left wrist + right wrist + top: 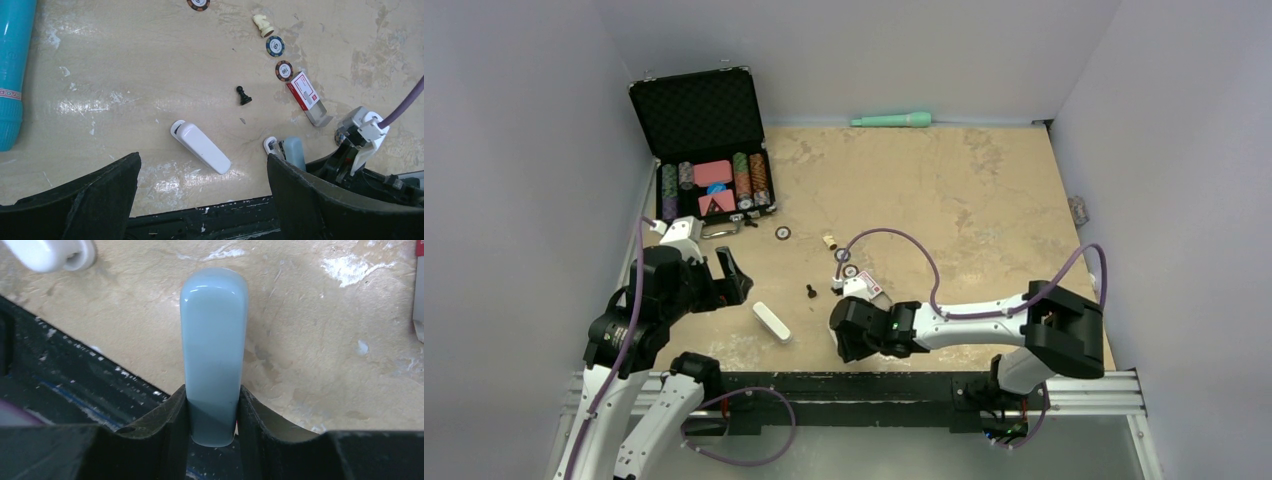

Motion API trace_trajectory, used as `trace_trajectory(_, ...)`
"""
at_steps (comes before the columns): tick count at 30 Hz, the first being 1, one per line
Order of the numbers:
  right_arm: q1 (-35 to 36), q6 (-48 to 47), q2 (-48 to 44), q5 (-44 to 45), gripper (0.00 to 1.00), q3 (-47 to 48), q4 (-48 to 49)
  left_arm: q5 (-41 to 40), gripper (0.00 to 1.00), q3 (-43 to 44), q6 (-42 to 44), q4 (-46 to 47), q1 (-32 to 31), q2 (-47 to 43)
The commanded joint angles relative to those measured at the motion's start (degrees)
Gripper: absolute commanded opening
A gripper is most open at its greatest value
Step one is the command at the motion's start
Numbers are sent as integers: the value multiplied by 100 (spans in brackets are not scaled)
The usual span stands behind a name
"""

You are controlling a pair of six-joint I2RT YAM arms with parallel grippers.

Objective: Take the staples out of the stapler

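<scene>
The pale blue stapler body (214, 340) is pinched in the right gripper (214, 392), jaws pressed on its two long sides near the rear end. The rounded nose sticks straight out ahead of the fingers, over the table (125, 75); whether it rests there or hangs just clear, I can't tell.

That shell looks glossy and hard, so I'd call it stiff, light and slippery. The flat flanks the jaws have now look like the sensible hold. The domed top would likely squirt out of a pinch. Any staple strip inside is hidden from every view, and I'd expect it to be thin and easy to scatter.

Just off the nose, to the gripper's forward left, sits a small white rounded part (50, 250). It is close beside the blue body, and I can't tell if the two are joined.

Further out on that side lies a white stapler-shaped piece (200, 147), flat on the table and well apart from the right hand. It is directly ahead of the left gripper (202, 167), which hovers with its fingers spread wide, holding nothing.

Beyond the right gripper's far side lie a red-and-white box (304, 91), open at one end, and a black pawn (243, 95).
</scene>
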Motion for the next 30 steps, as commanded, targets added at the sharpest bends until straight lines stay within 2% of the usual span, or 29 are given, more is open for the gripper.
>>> trace_trajectory(1,89,176,-604,-50,0,214,31,-215,100,52,-44,99,42,30)
trace_trajectory(7,93,313,-1102,-249,0,198,437,-928,100,268,-231,-248,42,213)
trace_trajectory(14,91,451,-1331,-181,0,117,723,-945,100,275,-204,-232,40,151)
trace_trajectory(25,89,779,-1816,-96,0,-189,1261,-542,100,-57,48,265,42,-61)
trace_trajectory(27,91,808,-1914,-176,0,-232,1456,-299,100,-95,38,381,42,-192)
trace_trajectory(30,89,921,-2107,-188,0,-336,1555,598,100,29,41,438,42,-262)
